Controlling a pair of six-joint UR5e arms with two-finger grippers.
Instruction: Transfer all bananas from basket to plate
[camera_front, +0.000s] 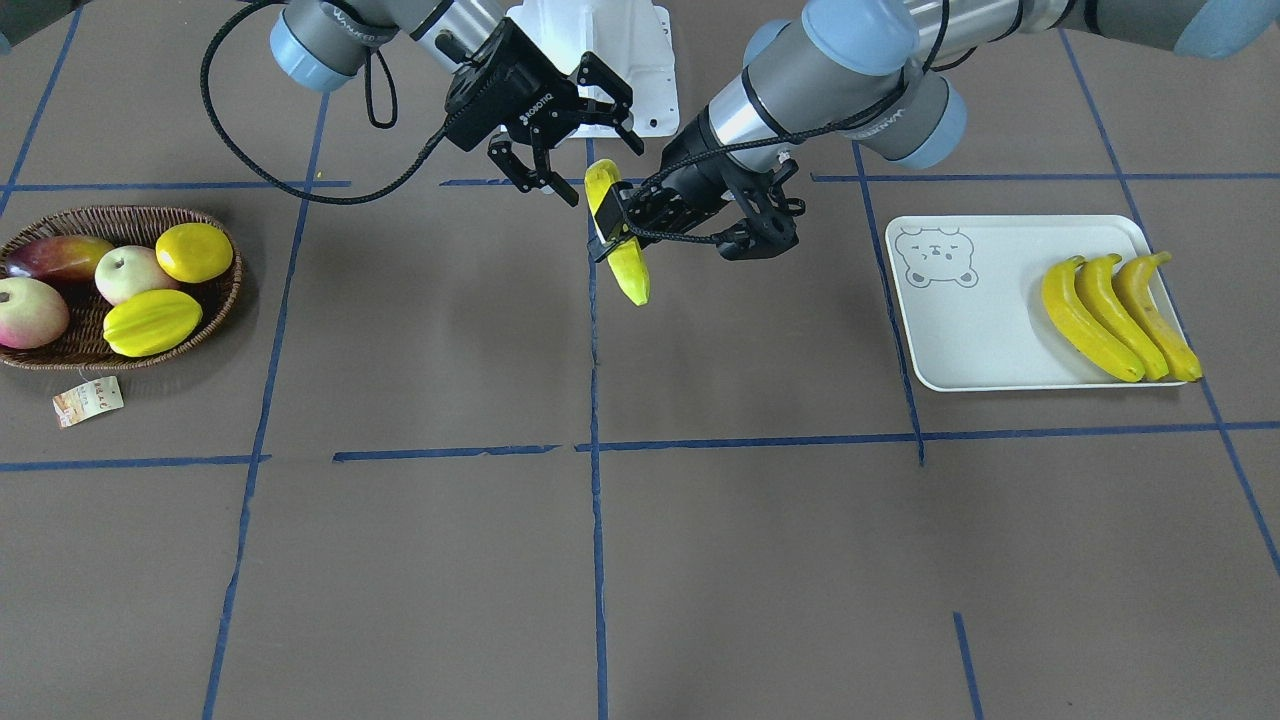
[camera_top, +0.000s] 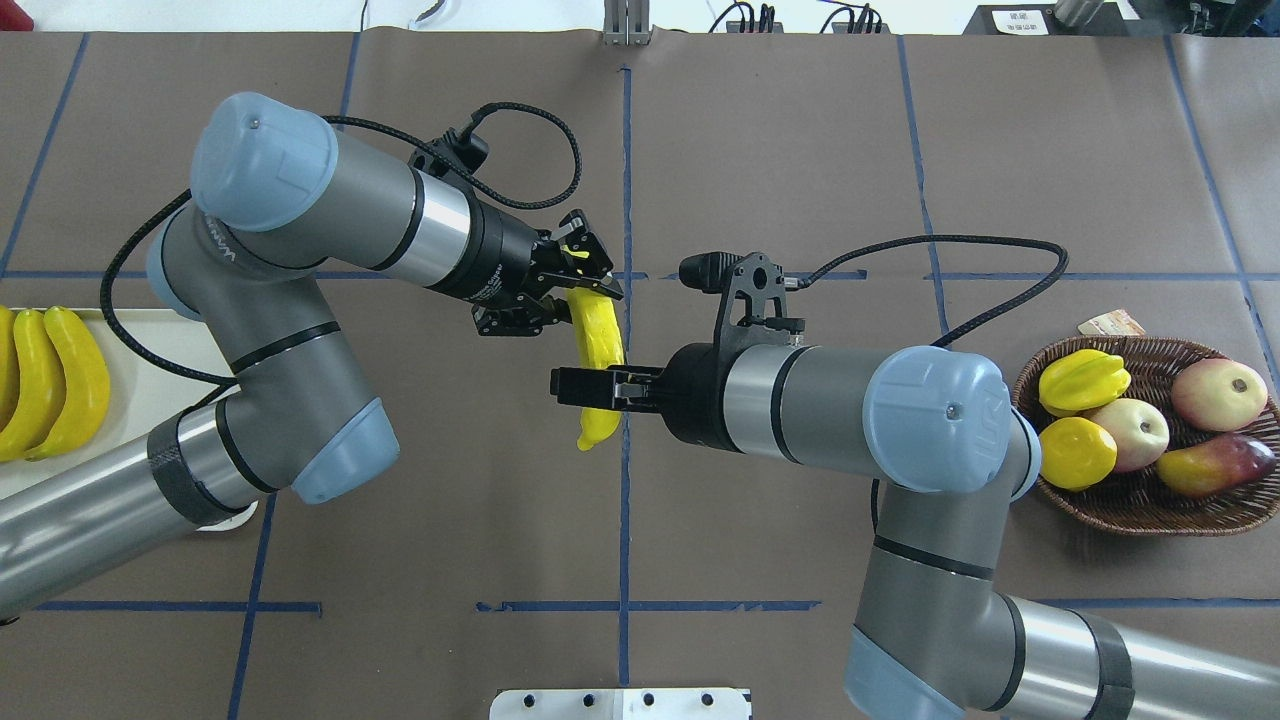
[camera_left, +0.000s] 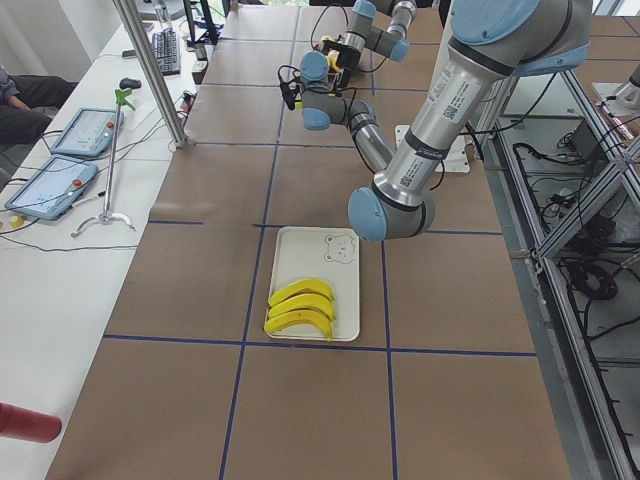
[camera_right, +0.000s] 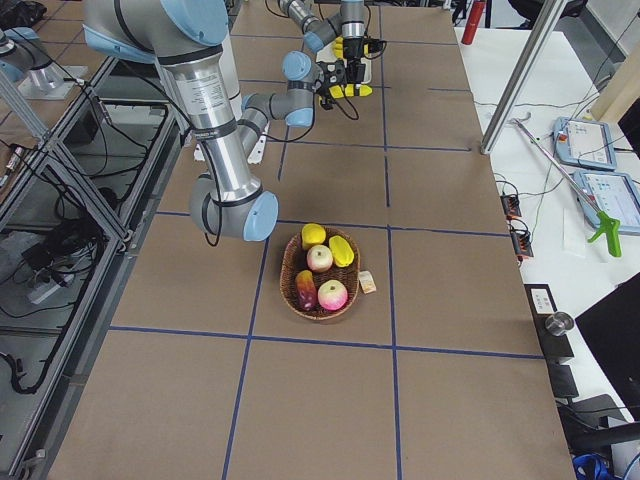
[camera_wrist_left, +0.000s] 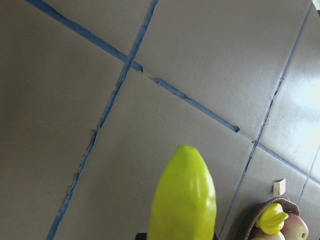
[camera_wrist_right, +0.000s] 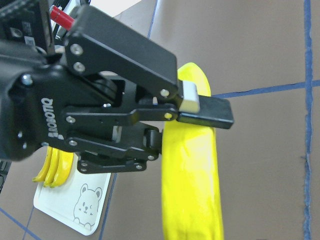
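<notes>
Exterior front-facing view is showing the left gripper (camera_front: 618, 233) with its jaws clamping across the middle of one banana (camera_front: 632, 278), so the fruit is hanging in the air above the middle of the table (camera_front: 700, 560) and is resting on nothing. The right gripper (camera_front: 600, 168) is standing at the banana's end nearer the robot with its jaws wide apart. I cannot tell if they are touching the fruit. I am judging this as a hand-over. The basket (camera_front: 228, 290) is lying on the right arm's side and the plate (camera_front: 960, 340) on the left arm's side, well apart, so each arm is serving its own half. The held banana is looking bright yellow, smooth and a little glossy, gently curved, with a blunt rounded lower end pointing down at the table. Three bananas (camera_front: 1105, 315) are lying side by side on the plate, at the end away from the printed bear face. The basket is holding only other fruit, among them a star fruit (camera_front: 152, 322) and a lemon (camera_front: 193, 251), so this banana is probably the last one.
</notes>
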